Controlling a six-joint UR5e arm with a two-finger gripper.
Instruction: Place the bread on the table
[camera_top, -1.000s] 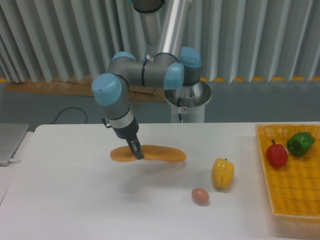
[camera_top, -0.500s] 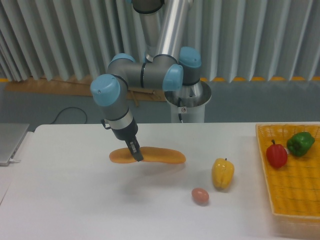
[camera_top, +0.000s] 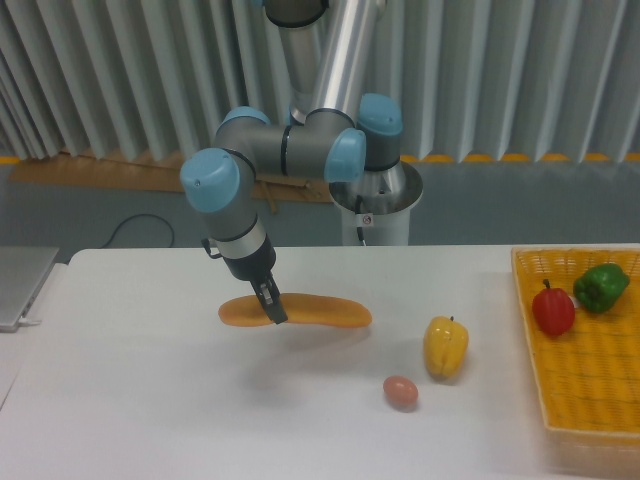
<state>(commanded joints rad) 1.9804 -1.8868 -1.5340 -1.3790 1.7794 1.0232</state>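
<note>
Nearest you, the egg (camera_top: 400, 391) sat on the white table (camera_top: 140, 400), the yellow pepper (camera_top: 445, 346) just beyond it and the yellow basket (camera_top: 585, 375) at the right edge holding a red pepper (camera_top: 553, 309) and a green pepper (camera_top: 601, 286). Behind them the pincer (camera_top: 271, 313) was clenched on the bread (camera_top: 320, 311), left of the loaf's middle, the loaf level with a faint shadow under it; since half a second before, you saw no shift in either. Farther back stood the arm's base (camera_top: 378, 200), then grey corrugated wall panels (camera_top: 520, 70).
</note>
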